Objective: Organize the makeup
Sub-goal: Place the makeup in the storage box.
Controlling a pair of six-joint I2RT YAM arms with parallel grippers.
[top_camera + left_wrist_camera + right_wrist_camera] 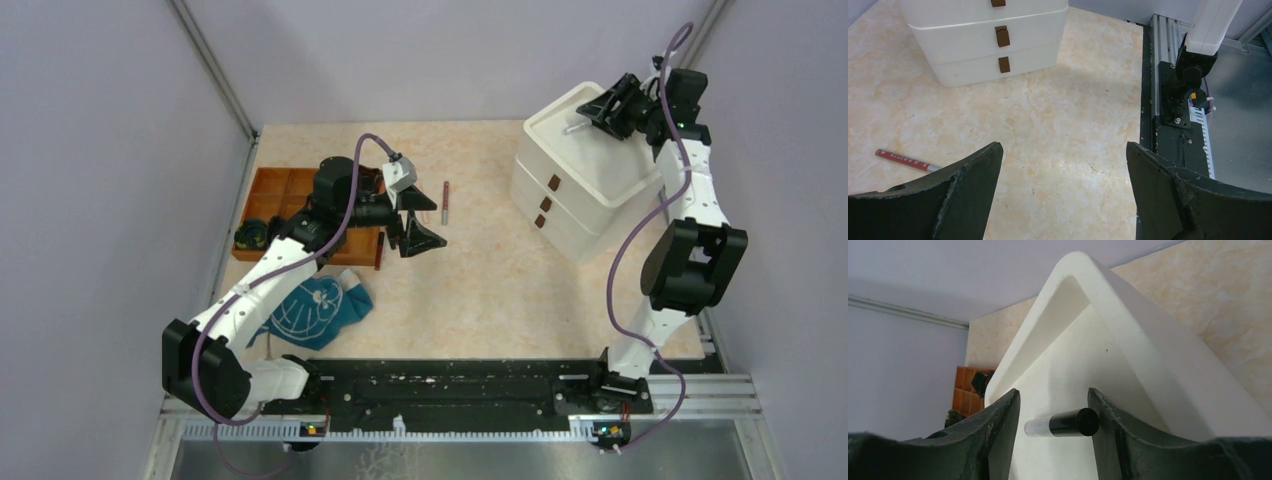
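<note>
We find the right pincer [1054,394] released, straddling a black tube [1068,422] lying in the drawer unit's [1158,365] top tray, far right. The left pincer [1063,147] hangs released over the counter [1073,100], a pencil [903,160] beside it.

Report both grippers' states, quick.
Left gripper: wide open, holding nothing.
Right gripper: open; black tube lies between its jaws in the white tray, apparently not gripped.

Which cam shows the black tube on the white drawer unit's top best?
Right wrist: the black tube lies close up between the fingers of the open right claw, on the drawer unit's top tray. Top external shows only a pale sliver there. Left wrist shows just the drawer fronts.
</note>
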